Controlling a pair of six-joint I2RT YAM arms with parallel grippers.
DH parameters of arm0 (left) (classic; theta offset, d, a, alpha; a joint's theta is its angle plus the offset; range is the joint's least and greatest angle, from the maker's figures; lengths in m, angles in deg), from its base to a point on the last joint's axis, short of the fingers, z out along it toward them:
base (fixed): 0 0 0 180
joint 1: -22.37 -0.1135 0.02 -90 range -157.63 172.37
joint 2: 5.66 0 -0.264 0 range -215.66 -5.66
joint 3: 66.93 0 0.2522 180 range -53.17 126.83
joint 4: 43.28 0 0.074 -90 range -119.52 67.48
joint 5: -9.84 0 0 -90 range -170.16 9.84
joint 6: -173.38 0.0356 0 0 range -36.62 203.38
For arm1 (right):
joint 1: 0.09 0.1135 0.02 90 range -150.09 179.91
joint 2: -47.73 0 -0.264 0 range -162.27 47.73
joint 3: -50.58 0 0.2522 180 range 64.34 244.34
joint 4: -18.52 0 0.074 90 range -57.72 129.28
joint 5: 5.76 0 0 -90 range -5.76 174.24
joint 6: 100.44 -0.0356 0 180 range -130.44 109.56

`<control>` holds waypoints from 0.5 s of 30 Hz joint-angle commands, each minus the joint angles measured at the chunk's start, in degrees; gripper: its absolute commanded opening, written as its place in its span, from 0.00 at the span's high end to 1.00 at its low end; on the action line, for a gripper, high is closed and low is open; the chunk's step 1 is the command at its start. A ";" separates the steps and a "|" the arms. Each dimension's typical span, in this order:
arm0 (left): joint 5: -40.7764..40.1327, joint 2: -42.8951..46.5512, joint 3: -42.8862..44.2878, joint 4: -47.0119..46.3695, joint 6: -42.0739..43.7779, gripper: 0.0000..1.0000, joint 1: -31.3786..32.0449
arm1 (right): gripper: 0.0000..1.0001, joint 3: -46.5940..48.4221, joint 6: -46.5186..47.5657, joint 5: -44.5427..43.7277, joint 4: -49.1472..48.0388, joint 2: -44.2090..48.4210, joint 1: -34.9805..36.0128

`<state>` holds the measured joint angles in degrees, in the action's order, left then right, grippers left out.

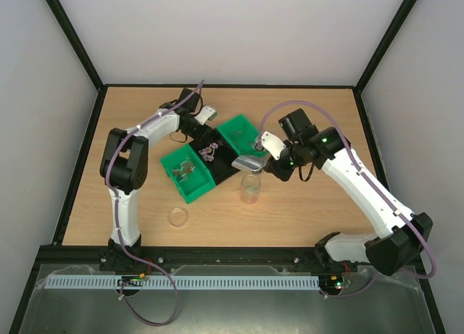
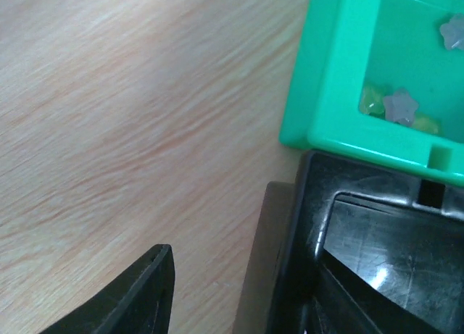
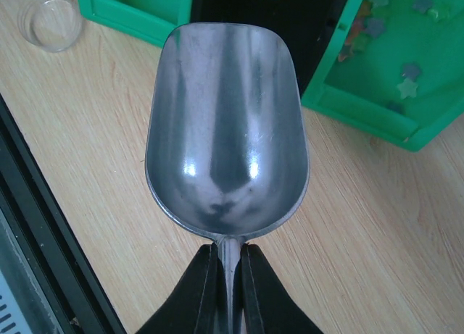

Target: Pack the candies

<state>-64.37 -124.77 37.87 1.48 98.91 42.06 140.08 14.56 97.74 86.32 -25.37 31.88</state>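
**Scoop gripped by the right jaws; candies lying in the bins ahead**

The right jaws are seen pressed together on the thin handle of the scoop (image 1: 249, 163) (image 3: 228, 124). Its bowl is held straight ahead of them, empty, above the bench (image 1: 312, 109) (image 3: 377, 225) at the edge of the black tray (image 1: 221, 167) (image 3: 312, 30).

Ahead of these jaws and to their right, the right bin (image 1: 239, 131) (image 3: 362, 109) is found, with candies (image 3: 409, 88) scattered over its floor as small stars in green, purple and orange. One more sweet is seen on the black tray, beyond the scoop's tip. Ahead and to the left, the left bin (image 1: 190, 185) (image 3: 138, 19) is placed, and the glass jar (image 1: 250, 190) (image 3: 47, 19) is stood upright on the bench by the scoop. A round lid (image 1: 178, 216) is laid flat on the bench, well apart from both pairs of jaws.

The left jaws are lowered at the far side of the tray. Both fingers are shown in the left wrist view, spread apart, one inside the tray's wall and the other just above the wood. To that finger's right, the tray's wall (image 2: 377, 240) is seen. Ahead and to the right, the corner of a green bin (image 2: 326, 95) is shown with purple and yellow-green stars (image 2: 400, 106) inside. Which of the two bins this is cannot be told.
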 commanded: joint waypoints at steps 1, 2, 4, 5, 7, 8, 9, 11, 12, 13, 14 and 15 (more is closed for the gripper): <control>-5.72 -1.26 1.68 -3.57 -5.95 0.54 -0.52 | 0.99 -0.65 -2.54 1.17 -1.15 -0.83 0.91; -6.94 -1.67 2.06 -3.80 -7.05 0.57 -0.50 | 0.99 -0.70 -2.76 1.11 -1.37 -1.06 1.16; -7.87 -2.89 3.50 -3.64 -8.69 0.62 -1.04 | 0.99 -0.82 -2.91 0.80 -1.93 -1.41 1.82; -8.96 -3.42 4.19 -3.52 -9.59 0.66 -1.18 | 0.99 -0.92 -2.89 0.64 -2.12 -1.62 2.17; -9.92 -4.15 5.46 -3.38 -10.86 0.71 -1.27 | 0.99 -1.08 -2.74 0.40 -2.35 -2.23 3.22; -10.37 -4.27 5.80 -3.40 -11.62 0.72 -1.25 | 0.99 -1.04 -2.66 0.44 -2.55 -2.49 3.72; -10.29 -4.29 6.01 -3.41 -12.25 0.73 -1.29 | 0.99 -1.04 -2.67 0.38 -2.80 -2.77 4.18; -8.92 -4.10 6.31 -3.09 -13.60 0.71 -1.36 | 0.99 -0.97 -2.51 0.42 -3.31 -3.43 5.27; -7.36 -3.85 6.21 -2.95 -14.04 0.67 -1.38 | 0.99 -1.01 -2.39 0.40 -3.62 -3.73 5.90; -4.75 -3.56 6.06 -2.78 -14.07 0.61 -1.45 | 0.99 -1.03 -2.19 0.25 -4.00 -4.05 6.53; -2.73 -2.76 5.81 -2.46 -14.04 0.53 -1.55 | 0.99 -1.05 -1.96 0.15 -4.38 -4.39 7.20; -1.22 -1.85 5.44 -2.22 -13.68 0.47 -1.66 | 0.99 -1.00 -1.77 -0.05 -4.77 -4.91 7.90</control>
<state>-70.99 -128.44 42.55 -1.69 87.42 40.94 139.67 12.63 97.67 82.82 -28.80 37.54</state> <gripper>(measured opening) 0.432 0.078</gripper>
